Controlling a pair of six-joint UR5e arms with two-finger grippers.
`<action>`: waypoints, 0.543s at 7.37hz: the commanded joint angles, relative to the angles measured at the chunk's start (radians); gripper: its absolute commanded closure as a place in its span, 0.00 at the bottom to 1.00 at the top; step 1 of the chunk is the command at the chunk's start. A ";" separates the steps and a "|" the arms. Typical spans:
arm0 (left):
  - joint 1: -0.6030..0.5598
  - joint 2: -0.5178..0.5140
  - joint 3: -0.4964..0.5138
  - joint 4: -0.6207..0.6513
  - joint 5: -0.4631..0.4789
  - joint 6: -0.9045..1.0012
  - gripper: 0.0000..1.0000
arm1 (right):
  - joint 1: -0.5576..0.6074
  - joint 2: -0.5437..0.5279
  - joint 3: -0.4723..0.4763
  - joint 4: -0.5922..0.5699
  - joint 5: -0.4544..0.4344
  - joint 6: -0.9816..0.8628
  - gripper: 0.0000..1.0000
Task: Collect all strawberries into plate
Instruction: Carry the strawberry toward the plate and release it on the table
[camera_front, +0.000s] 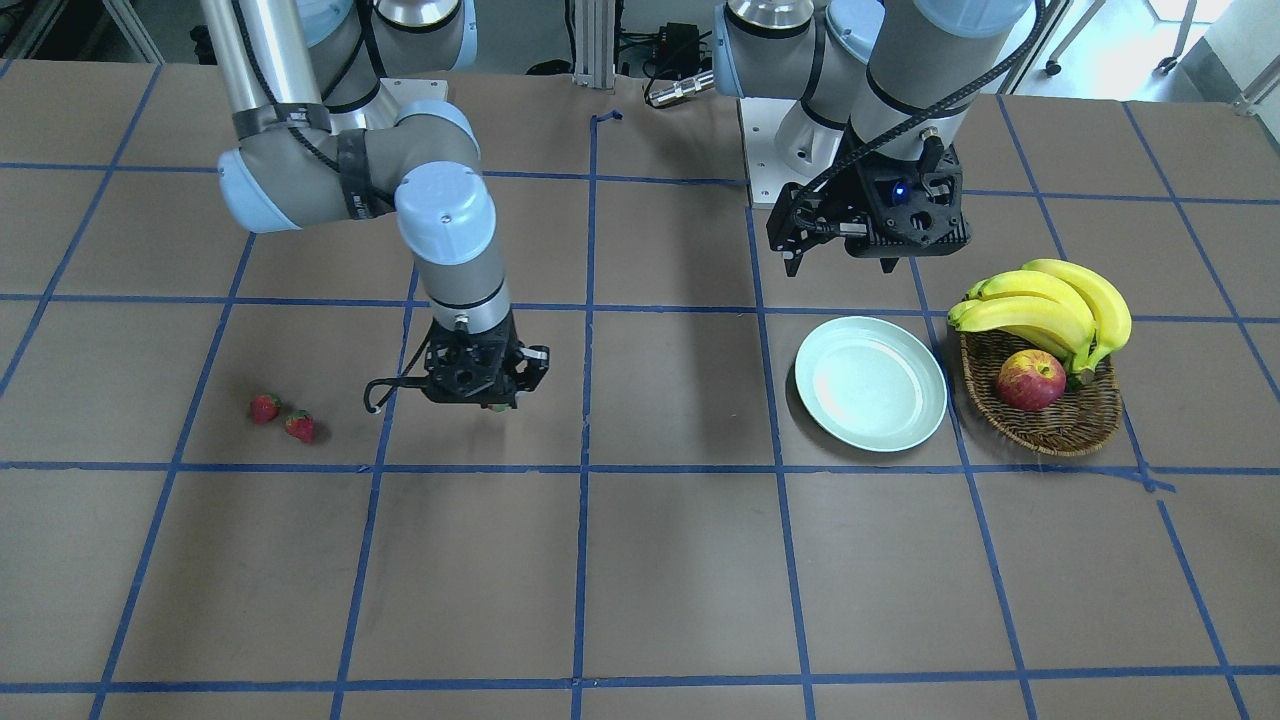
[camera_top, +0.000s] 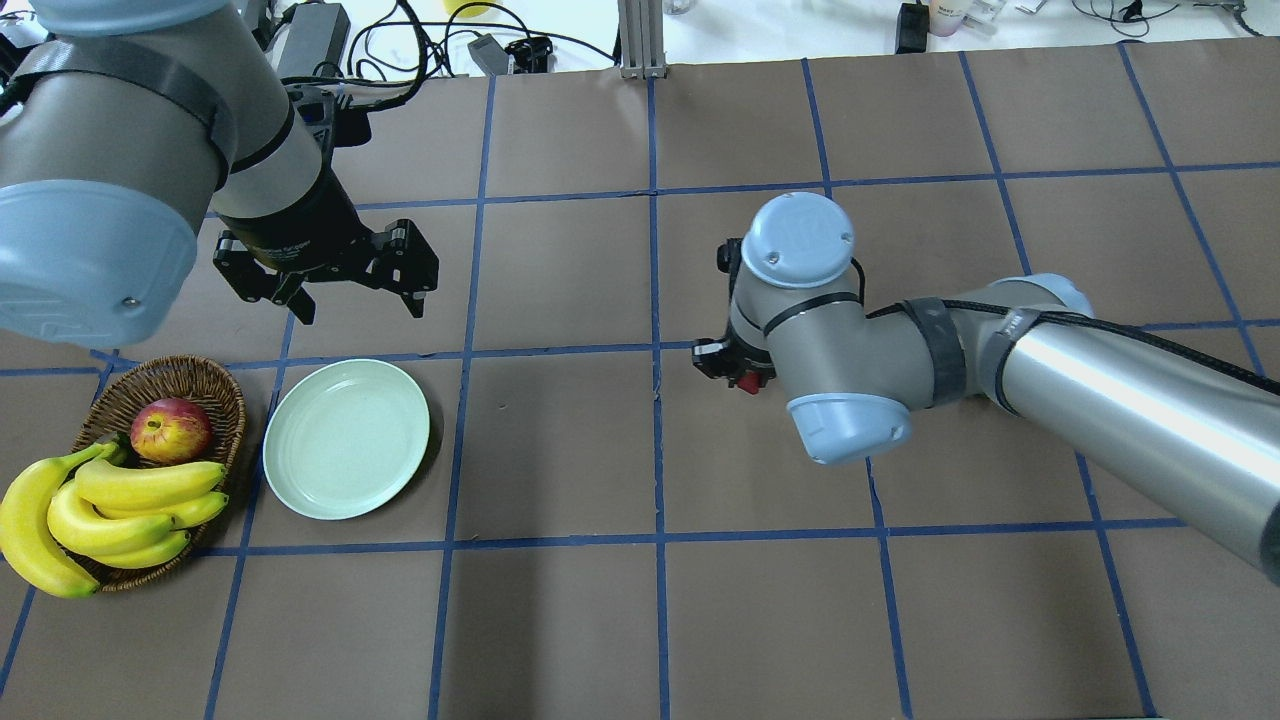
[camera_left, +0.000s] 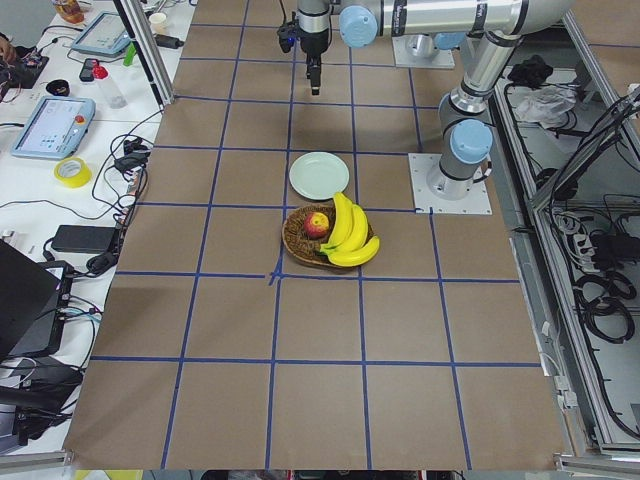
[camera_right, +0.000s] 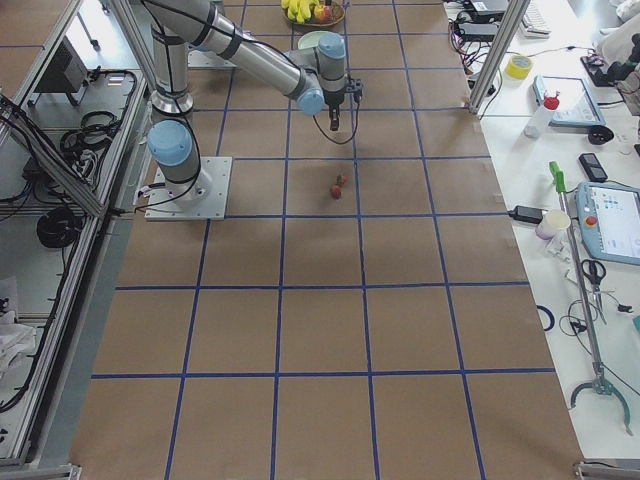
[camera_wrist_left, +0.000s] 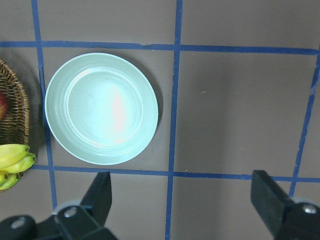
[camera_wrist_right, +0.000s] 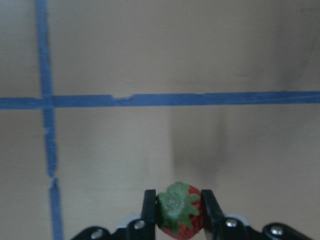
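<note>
My right gripper (camera_wrist_right: 179, 220) is shut on a strawberry (camera_wrist_right: 176, 210), red with a green cap, held above the table mid-table; a bit of red shows under the wrist in the overhead view (camera_top: 748, 381). Two more strawberries (camera_front: 265, 408) (camera_front: 300, 427) lie side by side on the table beyond it, on the robot's right. The pale mint plate (camera_front: 870, 383) is bare, also seen in the left wrist view (camera_wrist_left: 101, 108). My left gripper (camera_top: 358, 305) hovers open and empty just behind the plate.
A brown wicker basket (camera_front: 1085, 425) stands right beside the plate, holding a bunch of bananas (camera_front: 1050, 305) and a red-yellow apple (camera_front: 1030, 380). Blue tape lines grid the brown table.
</note>
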 joint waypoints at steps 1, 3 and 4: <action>0.000 0.001 0.001 0.000 0.001 0.003 0.00 | 0.171 0.066 -0.136 0.069 0.021 0.313 1.00; 0.000 0.002 -0.007 -0.001 0.003 0.001 0.00 | 0.217 0.127 -0.132 0.032 0.073 0.415 0.98; 0.000 0.001 -0.007 0.000 0.009 0.000 0.00 | 0.217 0.140 -0.130 0.027 0.081 0.461 0.75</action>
